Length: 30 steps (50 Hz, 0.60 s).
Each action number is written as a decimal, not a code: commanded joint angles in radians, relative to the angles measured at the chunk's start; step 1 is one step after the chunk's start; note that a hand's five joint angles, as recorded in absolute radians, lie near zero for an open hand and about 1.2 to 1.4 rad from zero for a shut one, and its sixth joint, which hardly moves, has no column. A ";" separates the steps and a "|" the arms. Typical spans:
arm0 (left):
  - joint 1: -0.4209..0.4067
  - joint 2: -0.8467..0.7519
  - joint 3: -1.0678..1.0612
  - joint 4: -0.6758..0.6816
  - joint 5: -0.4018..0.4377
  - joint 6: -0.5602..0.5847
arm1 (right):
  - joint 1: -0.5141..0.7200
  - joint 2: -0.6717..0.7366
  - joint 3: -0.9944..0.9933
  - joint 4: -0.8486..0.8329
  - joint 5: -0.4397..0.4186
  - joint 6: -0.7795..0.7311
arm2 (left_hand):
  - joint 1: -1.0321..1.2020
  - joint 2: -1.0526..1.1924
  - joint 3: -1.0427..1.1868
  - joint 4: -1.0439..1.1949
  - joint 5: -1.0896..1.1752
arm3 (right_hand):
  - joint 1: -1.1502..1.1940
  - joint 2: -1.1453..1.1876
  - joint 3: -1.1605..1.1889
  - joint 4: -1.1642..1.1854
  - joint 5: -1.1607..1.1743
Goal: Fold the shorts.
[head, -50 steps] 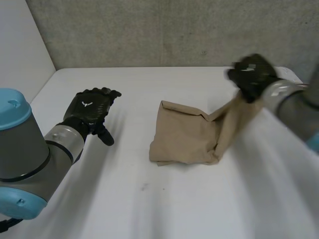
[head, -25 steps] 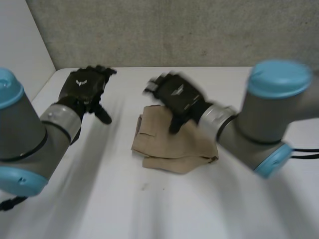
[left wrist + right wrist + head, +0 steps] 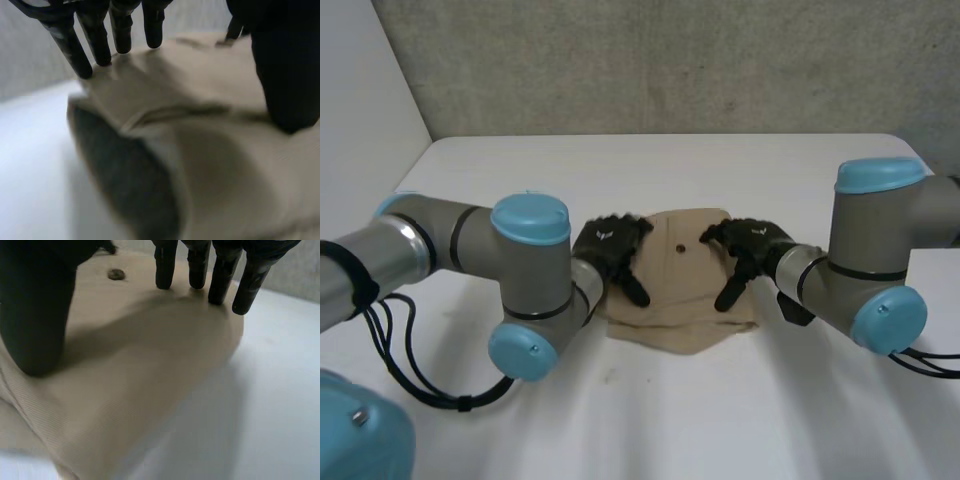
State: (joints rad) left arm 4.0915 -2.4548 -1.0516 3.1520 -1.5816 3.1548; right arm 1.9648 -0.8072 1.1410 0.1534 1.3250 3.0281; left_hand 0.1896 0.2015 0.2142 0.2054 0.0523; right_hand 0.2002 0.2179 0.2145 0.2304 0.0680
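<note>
A white table [image 3: 650,420] spreads out in front of a grey wall [image 3: 670,60]. The left arm [image 3: 470,250] and the right arm [image 3: 880,265] both reach in toward the middle of the table, bent at the elbow. Between them, the tan shorts [image 3: 685,295] lie flat on the table in a folded bundle, with layered edges showing along the near side.

The left hand [image 3: 610,245] is moving fast just above the left part of the shorts. In its wrist view the fingers [image 3: 120,30] are straight and spread apart, with their tips and the thumb just above the cloth. They grip nothing.

The right hand [image 3: 750,245] is moving just above the right part of the shorts in the same way. Its straight fingers [image 3: 165,265] are just above the cloth near the rounded edge, and its thumb is just above the fabric.

A small dark button [image 3: 678,243] sits on top of the shorts, between the two hands.
</note>
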 commanded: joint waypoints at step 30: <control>0.240 0.829 -0.168 -0.403 -0.035 -0.044 | -0.009 -0.673 0.111 0.000 0.384 -0.092 | -0.014 -0.026 -0.039 -0.030 -0.051 | -0.026 -0.043 -0.040 -0.056 -0.068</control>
State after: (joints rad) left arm 4.2729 -1.6835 -1.1915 2.9200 -1.6251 3.1633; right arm 1.9567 -1.4443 1.2429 0.0279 1.7187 2.9398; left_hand 0.1953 0.1974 0.2140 0.2045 0.0521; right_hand 0.1790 0.2121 0.2001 0.2304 0.0649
